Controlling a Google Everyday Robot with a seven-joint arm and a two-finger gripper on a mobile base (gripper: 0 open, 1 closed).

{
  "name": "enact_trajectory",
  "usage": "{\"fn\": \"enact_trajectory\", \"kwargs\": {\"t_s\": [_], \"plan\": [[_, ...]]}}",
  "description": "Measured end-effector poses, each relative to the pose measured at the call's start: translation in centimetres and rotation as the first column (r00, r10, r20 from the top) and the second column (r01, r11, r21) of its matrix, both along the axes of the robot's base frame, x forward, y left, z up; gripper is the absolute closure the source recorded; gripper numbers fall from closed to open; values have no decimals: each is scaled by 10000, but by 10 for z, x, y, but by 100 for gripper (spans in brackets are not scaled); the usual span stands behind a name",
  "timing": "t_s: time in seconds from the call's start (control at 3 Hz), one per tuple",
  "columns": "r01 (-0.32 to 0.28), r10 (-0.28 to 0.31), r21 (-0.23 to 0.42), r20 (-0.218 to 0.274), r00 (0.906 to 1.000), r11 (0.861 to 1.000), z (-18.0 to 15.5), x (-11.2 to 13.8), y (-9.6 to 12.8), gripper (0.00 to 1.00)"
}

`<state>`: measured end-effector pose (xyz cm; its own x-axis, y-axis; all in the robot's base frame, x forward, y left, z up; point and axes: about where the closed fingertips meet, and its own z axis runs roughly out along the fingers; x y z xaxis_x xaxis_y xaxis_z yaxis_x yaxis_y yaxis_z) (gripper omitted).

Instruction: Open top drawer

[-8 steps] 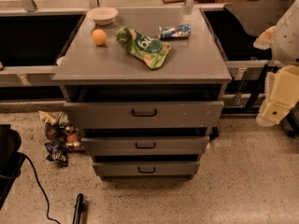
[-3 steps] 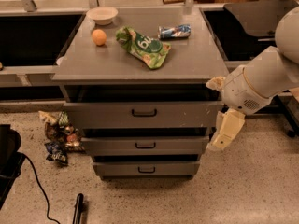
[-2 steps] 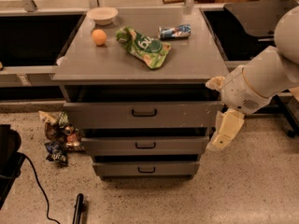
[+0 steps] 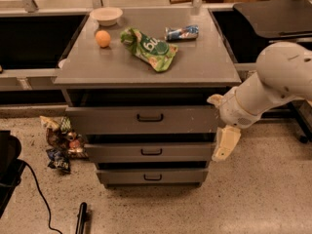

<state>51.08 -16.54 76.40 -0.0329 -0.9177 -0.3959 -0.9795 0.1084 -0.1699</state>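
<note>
The top drawer (image 4: 112,120) is the tallest and widest of three grey fronts in the cabinet, with a small dark loop handle (image 4: 149,117) at its centre. A dark gap shows above its front. My gripper (image 4: 224,143), cream coloured, hangs at the end of the white arm (image 4: 273,82) just off the drawer's right end, about level with the gap between the top and middle drawers. It is well to the right of the handle and holds nothing that I can see.
On the cabinet top (image 4: 204,67) lie an orange (image 4: 102,38), a green chip bag (image 4: 148,48), a blue and silver can and a white bowl (image 4: 106,15). Snack wrappers (image 4: 61,143) lie on the floor at left. A black cable (image 4: 34,189) runs along the floor.
The arm has swung in from the far right edge to the cabinet's right side. Over the last second the gripper has eased slightly left and down. The drawers have not moved.
</note>
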Motion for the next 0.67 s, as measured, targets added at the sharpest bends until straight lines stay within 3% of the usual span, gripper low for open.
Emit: {"fn": "enact_trajectory", "kwargs": {"t_s": [0.67], "plan": [[-841, 880, -676, 575, 9945, 9942, -55, 59, -11, 0]]}}
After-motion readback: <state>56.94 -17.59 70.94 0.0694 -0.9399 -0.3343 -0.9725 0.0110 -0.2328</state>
